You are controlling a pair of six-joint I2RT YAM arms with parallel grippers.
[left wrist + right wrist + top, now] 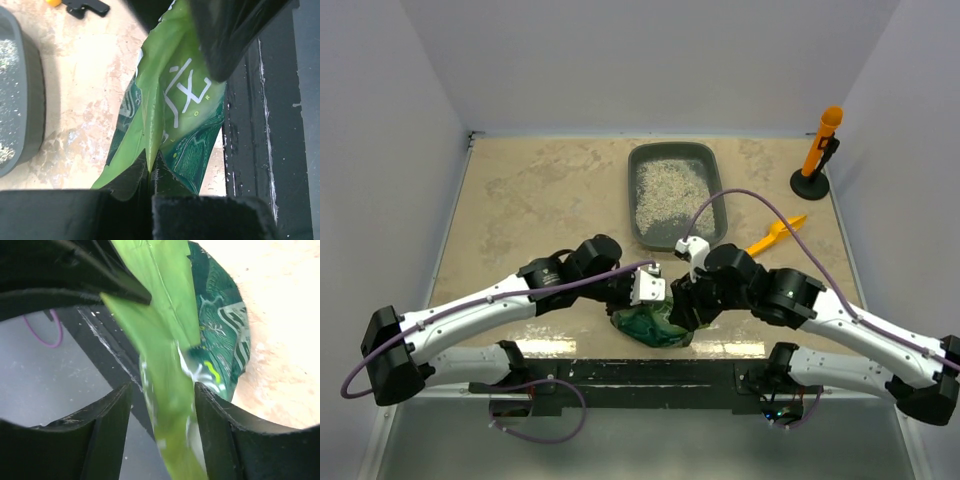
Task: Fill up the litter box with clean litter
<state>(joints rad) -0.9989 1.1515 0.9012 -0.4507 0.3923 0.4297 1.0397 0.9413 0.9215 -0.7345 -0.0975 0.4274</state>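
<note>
The dark grey litter box stands at the back centre with pale clean litter spread inside; its rim also shows in the left wrist view. A glossy green bag sits near the table's front edge, between both grippers. My left gripper is shut on a folded edge of the green bag; it shows in the top view. My right gripper is open, its jaws on either side of the bag's upper flap; it shows in the top view.
An orange scoop lies right of the litter box. An orange-handled tool stands in a black base at the back right. The black front rail runs just beside the bag. White walls enclose the table.
</note>
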